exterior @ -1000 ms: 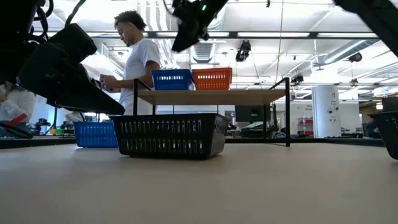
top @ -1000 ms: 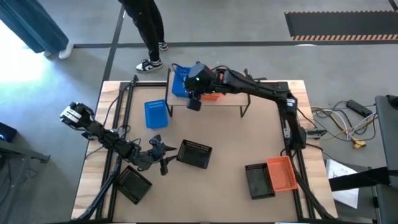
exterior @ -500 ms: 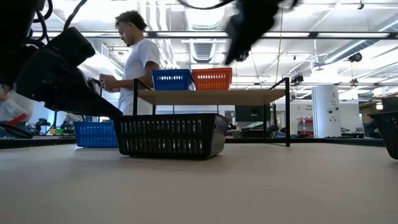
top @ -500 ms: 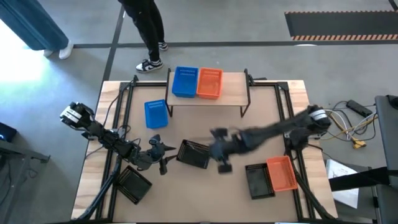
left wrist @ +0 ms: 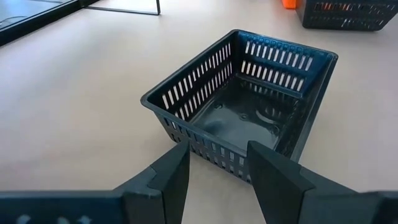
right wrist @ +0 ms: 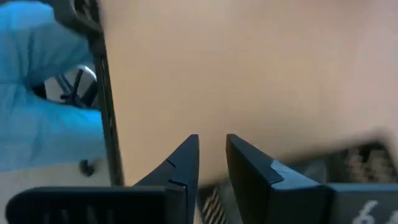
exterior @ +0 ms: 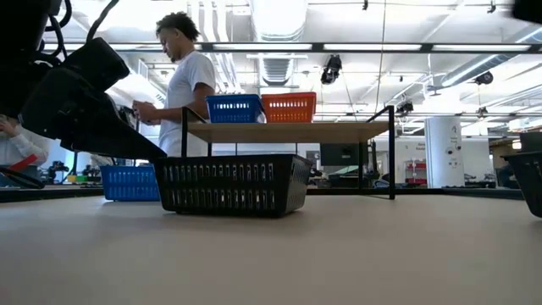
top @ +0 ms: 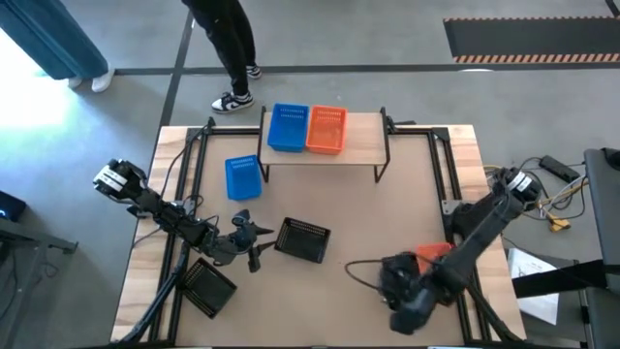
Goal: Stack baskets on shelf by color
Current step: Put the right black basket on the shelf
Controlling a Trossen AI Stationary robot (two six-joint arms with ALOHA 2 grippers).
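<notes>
Fetching step: right tool [top: 405,308], fingers parted and empty, above black basket [top: 399,281] and orange basket [top: 436,255] at surface's near right corner; left tool [top: 254,245] released beside middle black basket [top: 303,239]; next, descent and grip.

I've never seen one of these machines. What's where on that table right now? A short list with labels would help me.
On the shelf: one blue basket and one orange basket, side by side
Loose on the table: second blue basket, three black baskets, second orange basket partly hidden by the right arm
Left gripper: open, just short of the black basket's rim
Right gripper: narrowly open, empty, over the table's near right corner
Person: standing beyond the table
</notes>
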